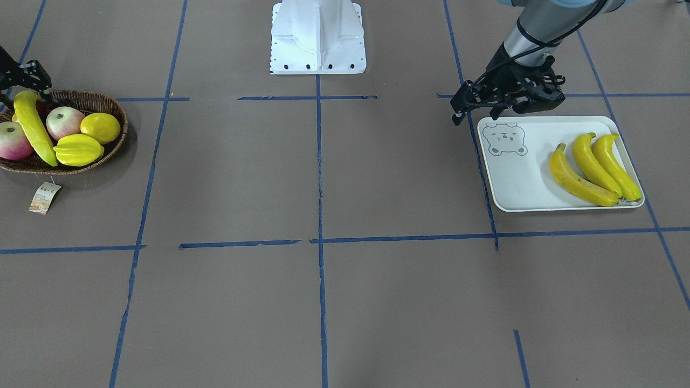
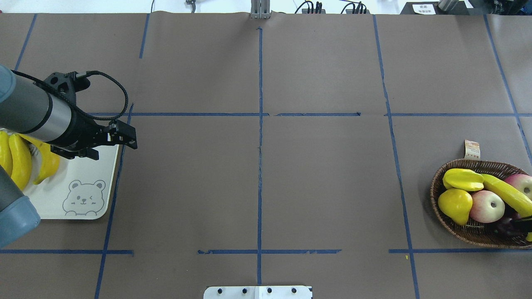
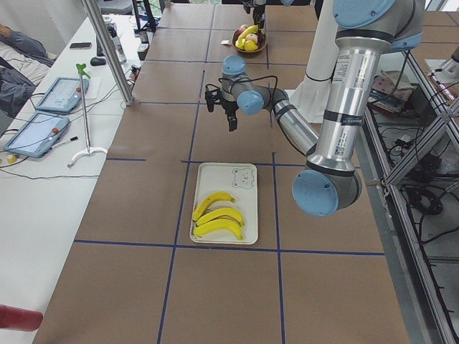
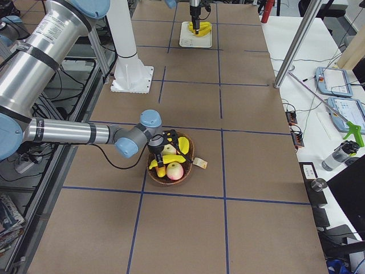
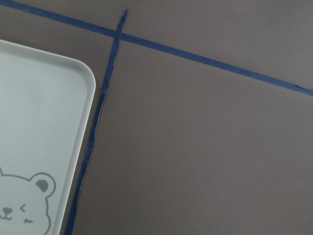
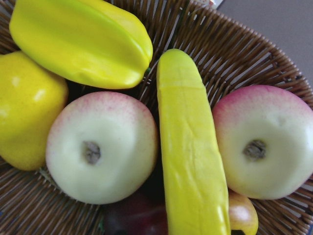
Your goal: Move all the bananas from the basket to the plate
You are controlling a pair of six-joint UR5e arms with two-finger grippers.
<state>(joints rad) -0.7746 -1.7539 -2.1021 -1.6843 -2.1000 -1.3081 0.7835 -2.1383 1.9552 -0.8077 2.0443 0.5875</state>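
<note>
- Brown paper covers the desk [image 1: 377,178], and blue tape lines [image 1: 319,161] divide it into a grid.
- Three bananas [image 1: 595,164] lie side by side on the plate [image 1: 517,183], an off-white rectangular tray at the robot's left end of the desk. They fill the half away from its grey bear drawing [image 1: 504,139].
- Their long axes run nearly parallel and slantwise across the tray. The stem ends point toward the robot's side, and all three curve the same way.
- A fourth banana [image 1: 35,132] lies in the wicker basket [image 1: 116,110] at the robot's right end, well apart from the plate.
- Its long axis runs from the basket's robot-side rim to the operators'-side rim. It passes between two apples [image 1: 64,122] and ends just beside the starfruit [image 1: 78,150].
- A lemon [image 1: 100,127] sits against the starfruit and one apple. Something dark purple [image 6: 132,218] lies under the banana, too hidden to name.
- A paper tag [image 1: 45,198] on a string rests on the desk just outside the basket.
- The right pincer [image 1: 32,83] is low over the basket's robot-side rim, at the banana's end there. Its fingers are still spread.
- The left pincer [image 1: 501,108] hangs above the plate's robot-side edge near the bear corner and points down. It is wide open.
- The robot's white base [image 1: 318,37] stands on the desk's robot side, between basket and plate.
</note>
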